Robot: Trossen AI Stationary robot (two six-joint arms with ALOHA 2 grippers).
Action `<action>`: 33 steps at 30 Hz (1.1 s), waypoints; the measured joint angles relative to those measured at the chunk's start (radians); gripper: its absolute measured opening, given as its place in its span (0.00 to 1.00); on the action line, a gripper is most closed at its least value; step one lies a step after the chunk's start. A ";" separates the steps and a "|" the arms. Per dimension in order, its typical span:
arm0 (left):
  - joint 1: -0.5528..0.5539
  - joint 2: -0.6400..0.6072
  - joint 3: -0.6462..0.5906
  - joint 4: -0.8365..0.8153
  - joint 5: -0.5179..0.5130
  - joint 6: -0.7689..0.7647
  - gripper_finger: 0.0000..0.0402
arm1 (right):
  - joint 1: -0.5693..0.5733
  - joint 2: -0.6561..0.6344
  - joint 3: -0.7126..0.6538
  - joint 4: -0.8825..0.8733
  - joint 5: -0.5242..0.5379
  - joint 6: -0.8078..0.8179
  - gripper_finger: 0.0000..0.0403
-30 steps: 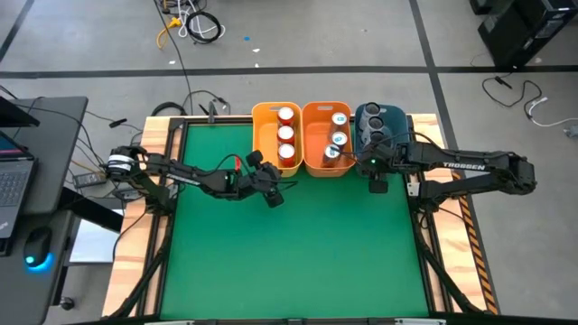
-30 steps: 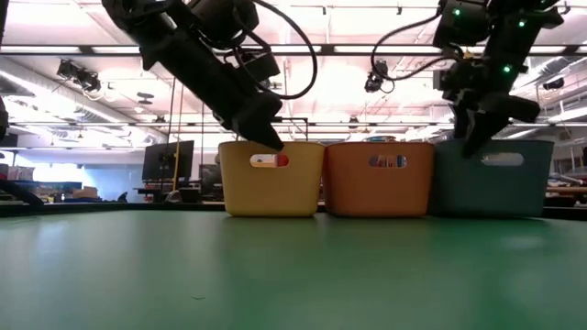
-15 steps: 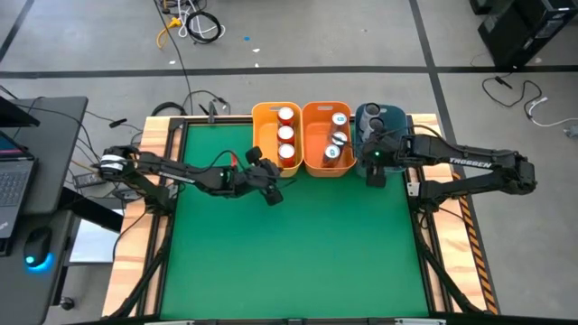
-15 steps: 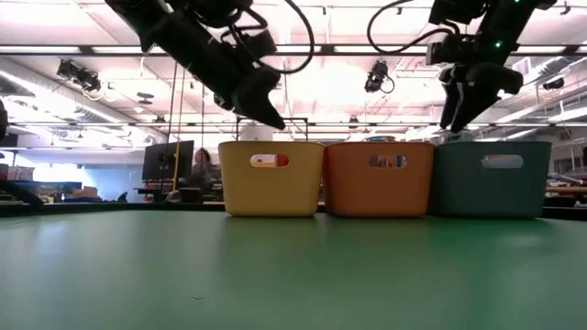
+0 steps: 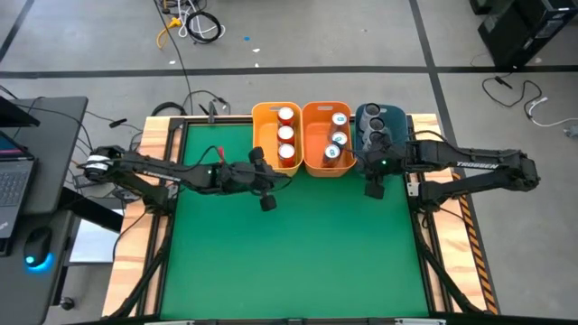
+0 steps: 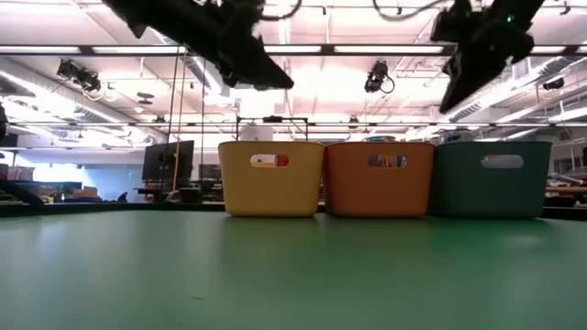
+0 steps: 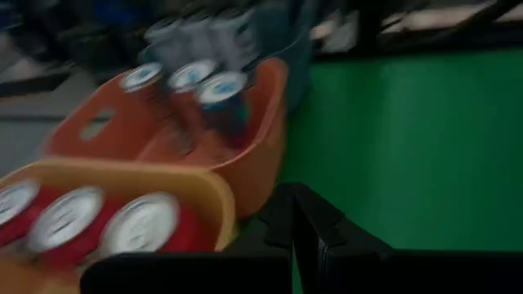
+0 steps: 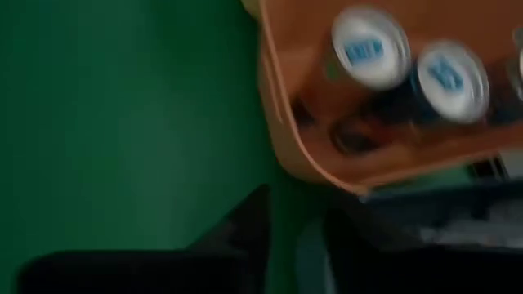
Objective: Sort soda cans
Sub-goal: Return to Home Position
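All the soda cans stand upright in three bins at the table's far edge. Three red cans (image 5: pixel 286 135) are in the yellow bin (image 5: pixel 259 135). Cans with white-and-blue tops stand in the orange bin (image 5: pixel 310 135), and dark cans (image 5: pixel 381 117) sit in the blue bin (image 5: pixel 361 113). My left gripper (image 5: pixel 265 197) hangs shut and empty above the table, just near of the yellow bin. My right gripper (image 5: pixel 373 188) is open and empty, in the air near of the blue bin. In the low view both grippers, left (image 6: pixel 271 78) and right (image 6: pixel 454 96), are above the bins' rims.
The green table top (image 5: pixel 298 253) stretches toward the near edge in front of the bins. Wooden rails (image 5: pixel 135 244) run along the table's left and right sides. A laptop and a mouse (image 5: pixel 36 244) sit on a side desk off to the left.
Both grippers have risen from bin height to above the bins' rims. The right one is still in front of the blue bin. The left one has tipped closer to level. The cans have stayed in their bins.
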 joint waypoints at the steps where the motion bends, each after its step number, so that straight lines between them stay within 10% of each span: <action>1: 0.000 -0.010 -0.015 0.028 0.036 0.003 0.00 | 0.018 -0.009 0.000 0.017 0.000 0.008 0.21; 5: 0.000 -0.048 -0.095 0.182 0.164 0.019 0.00 | 0.113 -0.051 -0.008 0.139 -0.001 0.019 0.03; 16: 0.000 -0.194 -0.373 0.547 0.261 0.020 0.00 | 0.269 -0.179 -0.330 0.769 0.073 -0.115 0.00; 33: 0.002 -0.384 -0.618 0.709 0.277 0.025 0.00 | 0.083 -0.655 -0.710 0.992 -0.302 -0.104 0.00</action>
